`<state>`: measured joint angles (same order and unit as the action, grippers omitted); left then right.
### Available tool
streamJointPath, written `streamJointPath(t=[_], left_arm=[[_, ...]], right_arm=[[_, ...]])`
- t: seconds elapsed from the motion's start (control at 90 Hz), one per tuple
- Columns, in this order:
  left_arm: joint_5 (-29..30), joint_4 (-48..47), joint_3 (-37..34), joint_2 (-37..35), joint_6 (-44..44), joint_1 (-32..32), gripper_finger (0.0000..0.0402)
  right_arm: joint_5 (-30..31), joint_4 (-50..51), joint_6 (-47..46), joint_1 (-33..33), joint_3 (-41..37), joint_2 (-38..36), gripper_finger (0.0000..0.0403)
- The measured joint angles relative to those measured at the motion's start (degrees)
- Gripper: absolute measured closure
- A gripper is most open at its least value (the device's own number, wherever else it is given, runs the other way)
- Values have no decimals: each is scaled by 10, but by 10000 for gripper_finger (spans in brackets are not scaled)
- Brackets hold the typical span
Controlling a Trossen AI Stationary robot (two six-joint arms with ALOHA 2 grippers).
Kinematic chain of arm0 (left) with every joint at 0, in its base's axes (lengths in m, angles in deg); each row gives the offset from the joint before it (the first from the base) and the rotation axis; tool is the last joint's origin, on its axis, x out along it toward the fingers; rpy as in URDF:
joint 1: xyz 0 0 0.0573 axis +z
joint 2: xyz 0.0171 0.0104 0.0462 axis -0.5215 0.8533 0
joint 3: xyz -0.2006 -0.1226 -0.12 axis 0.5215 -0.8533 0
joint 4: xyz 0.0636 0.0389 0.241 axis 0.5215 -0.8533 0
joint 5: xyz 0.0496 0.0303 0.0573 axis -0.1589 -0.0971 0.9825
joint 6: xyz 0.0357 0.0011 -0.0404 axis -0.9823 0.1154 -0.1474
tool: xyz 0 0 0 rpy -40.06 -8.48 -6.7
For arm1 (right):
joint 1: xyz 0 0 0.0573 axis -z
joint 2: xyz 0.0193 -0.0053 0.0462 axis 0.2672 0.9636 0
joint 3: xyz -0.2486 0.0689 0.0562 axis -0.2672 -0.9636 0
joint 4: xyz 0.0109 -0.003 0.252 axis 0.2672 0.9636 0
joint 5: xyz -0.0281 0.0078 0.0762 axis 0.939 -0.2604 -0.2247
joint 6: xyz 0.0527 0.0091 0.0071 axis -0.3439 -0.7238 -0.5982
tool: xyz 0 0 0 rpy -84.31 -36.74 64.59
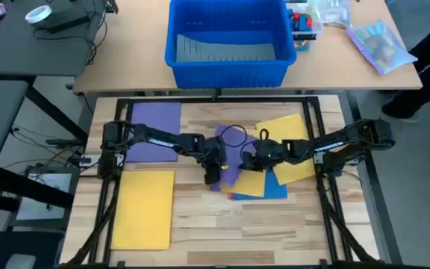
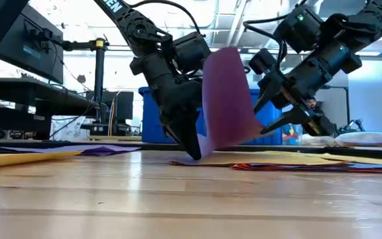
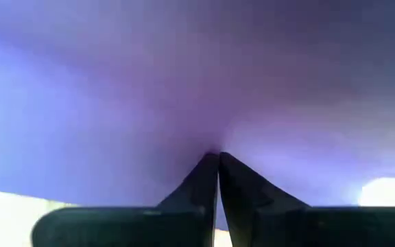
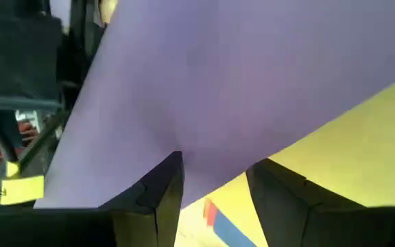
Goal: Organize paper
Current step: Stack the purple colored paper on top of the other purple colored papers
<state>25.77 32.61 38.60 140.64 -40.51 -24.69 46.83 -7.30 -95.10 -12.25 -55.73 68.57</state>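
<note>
Two grippers meet at the middle of the high view. The left gripper [image 2: 192, 149] is clenched on a purple sheet [image 2: 225, 99], lifting it upright off the mixed pile [image 1: 263, 175] on the surface [image 1: 200, 224]. The right gripper [image 2: 280, 109] hangs released just beside it. Sorting seems underway; next, the sheet likely goes to the purple stack [image 1: 155, 131], upper left, beyond the yellow stack [image 1: 142, 208].

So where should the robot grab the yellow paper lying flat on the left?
Probably at an edge. The yellow paper lies flat on the table, so fingers likely cannot pinch its middle. Its long edge facing the table's centre has bare wood beside it, so coming from that side looks easiest.
</note>
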Motion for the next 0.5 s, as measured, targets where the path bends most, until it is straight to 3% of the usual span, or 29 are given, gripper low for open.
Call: streamJointPath(t=[0.078,0.244,0.5], left_arm=[[0,0,0,0,-6,0,402],[-15,0,0,0,-8,0,402],[-25,-1,0,0,-8,-1,402]], right_arm=[[16,15,-15,-3,0,0,244],[120,49,-54,-2,0,0,223],[143,-125,62,-2,0,0,219]])
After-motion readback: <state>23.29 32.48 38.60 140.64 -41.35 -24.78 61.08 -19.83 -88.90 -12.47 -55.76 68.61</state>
